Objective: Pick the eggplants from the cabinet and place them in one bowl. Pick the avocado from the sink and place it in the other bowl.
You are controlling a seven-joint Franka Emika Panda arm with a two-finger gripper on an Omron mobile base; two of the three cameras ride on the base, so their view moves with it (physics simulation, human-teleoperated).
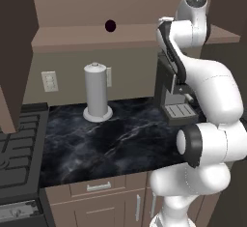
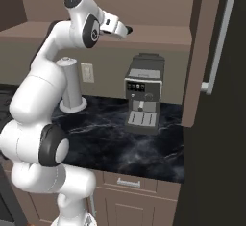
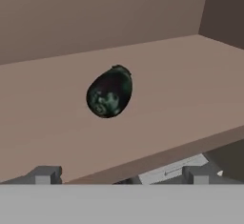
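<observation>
1. Here, two eggplants lie on the brown cabinet shelf (image 3: 190, 80); the one near the claw is a short, egg-shaped thing, very dark, almost black, with a green and grey mottled sheen.
2. In the hand view its blunt, rounded end faces the camera and down to the left, while a small darker nub at its top right looks like the stem cap.
3. It rests on the shelf board, back from the front edge and apart from the side wall seen at the upper right.
4. From the left base view the other eggplant (image 1: 110, 26) shows as a small dark round spot on the shelf (image 1: 72, 35), above the black marble desk (image 1: 120, 134).
5. The claw (image 3: 121, 175) is spread wide, its two grey tips far apart at the bottom of the hand view, gripping nothing and short of the eggplant.
6. On the desk stand a grey cylindrical canister (image 1: 96, 93) and a coffee machine (image 2: 143, 97).
</observation>
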